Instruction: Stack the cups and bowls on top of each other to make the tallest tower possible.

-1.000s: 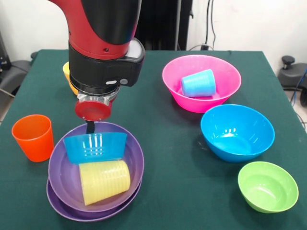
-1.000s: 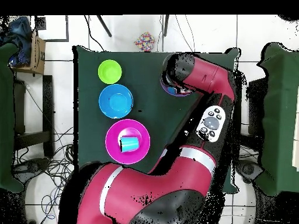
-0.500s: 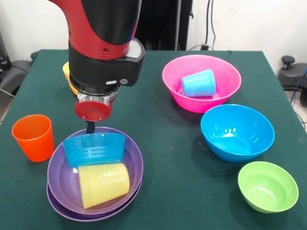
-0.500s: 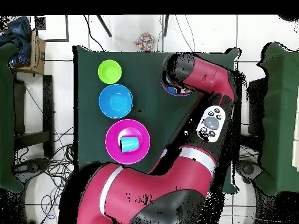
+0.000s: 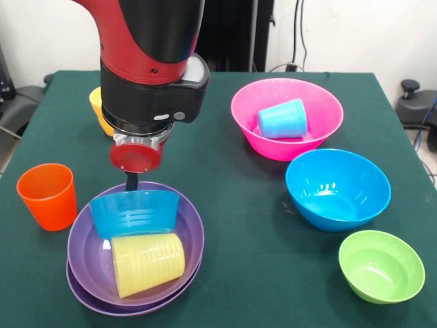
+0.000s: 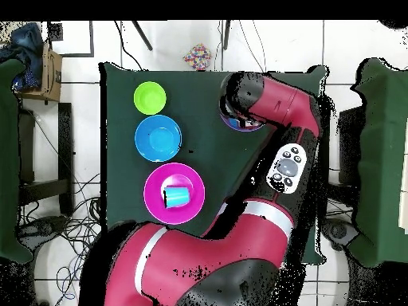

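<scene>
Purple plastic, wide and shallow: two nested purple bowls point(image 5: 194, 236) sit at about seven o'clock on the green counter point(image 5: 239, 205), holding a small blue plastic bowl point(image 5: 134, 212) tipped on its side and a ribbed pale yellow cup point(image 5: 148, 263) lying below it. The tool point(image 5: 130, 182) hangs from the red and black arm point(image 5: 153, 61) directly above that blue bowl's upper rim; only one dark finger shows, reaching the rim, but the gripper is open.

The step in hand looks like leaving the small blue bowl in the purple pair. Next the open gripper would need to rise clear of the rim, leaving the bowl where it is.

An orange tumbler point(image 5: 46, 196) stands at nine o'clock. A big pink bowl point(image 5: 321, 126) at one o'clock holds a light blue cup point(image 5: 282, 119); a big blue bowl point(image 5: 338, 189) and a small green bowl point(image 5: 381, 266) lie at three to five o'clock
</scene>
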